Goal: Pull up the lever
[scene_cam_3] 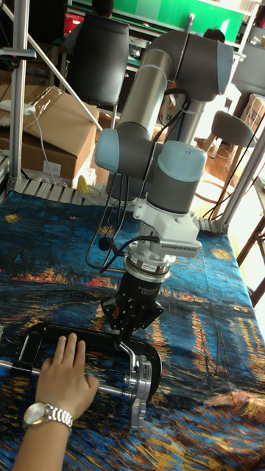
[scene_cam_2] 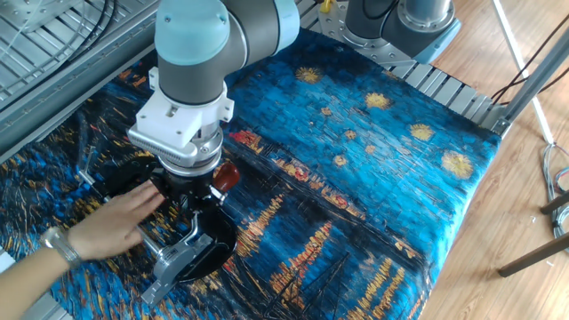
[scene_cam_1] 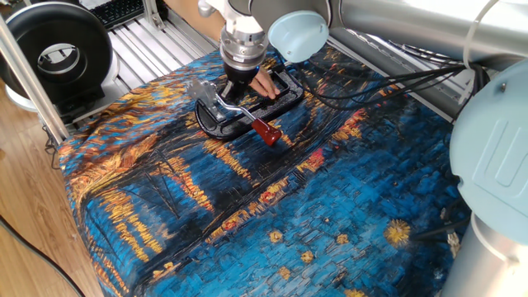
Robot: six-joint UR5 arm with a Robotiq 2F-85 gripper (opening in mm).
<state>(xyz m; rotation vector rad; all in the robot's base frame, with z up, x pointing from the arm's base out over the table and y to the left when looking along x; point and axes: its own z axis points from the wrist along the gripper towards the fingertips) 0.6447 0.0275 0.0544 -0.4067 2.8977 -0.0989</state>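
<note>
I'm hovering the gripper [scene_cam_3: 126,333] over the lever [scene_cam_1: 245,116], upper left of frame; I cannot tell whether it's spread or pinching. A hand [scene_cam_3: 65,377] is steadying the clamp [scene_cam_1: 280,97], so pulling up is risking those fingers.

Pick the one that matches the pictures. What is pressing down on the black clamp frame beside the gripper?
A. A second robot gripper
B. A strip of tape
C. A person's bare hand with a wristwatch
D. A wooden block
C: a person's hand lies flat on the black clamp frame next to the gripper, with a wristwatch on the wrist; no second gripper, block or tape shows there.
</note>
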